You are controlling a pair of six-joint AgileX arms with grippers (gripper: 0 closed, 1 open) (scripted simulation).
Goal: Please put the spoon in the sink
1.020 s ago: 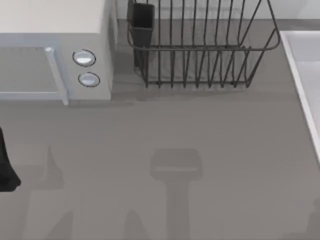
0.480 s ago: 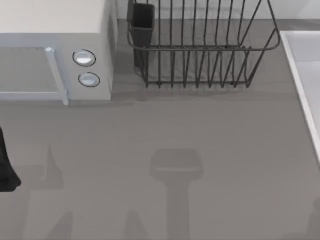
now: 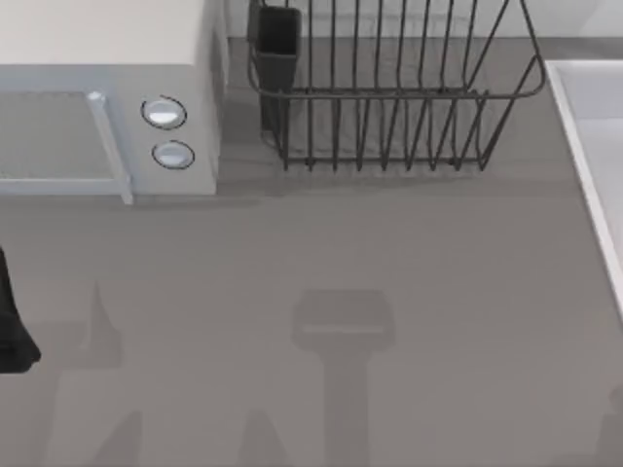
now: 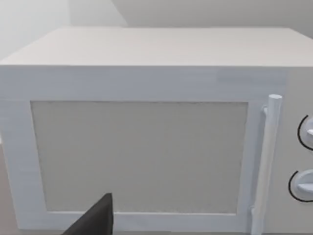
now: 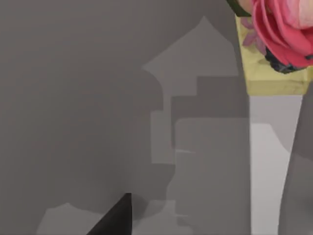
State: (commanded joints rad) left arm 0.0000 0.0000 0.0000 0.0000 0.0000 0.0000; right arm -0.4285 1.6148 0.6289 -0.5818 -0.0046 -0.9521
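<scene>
A bright pink-red flower shows with a yellowish part at the edge of the right wrist view, lying on the grey counter. A dark part of my right gripper (image 5: 117,218) is some way off from it, with bare counter between them. The sink (image 3: 584,146) is a pale basin with a raised rim at the right edge of the top view. My left arm (image 3: 12,326) sits at the far left edge of the counter, and a dark part of my left gripper (image 4: 98,218) faces the microwave door.
A white microwave (image 3: 107,97) with two knobs stands at the back left. A black wire dish rack (image 3: 389,97) stands at the back middle. The grey counter (image 3: 341,292) spreads between them and the sink, with arm shadows on it.
</scene>
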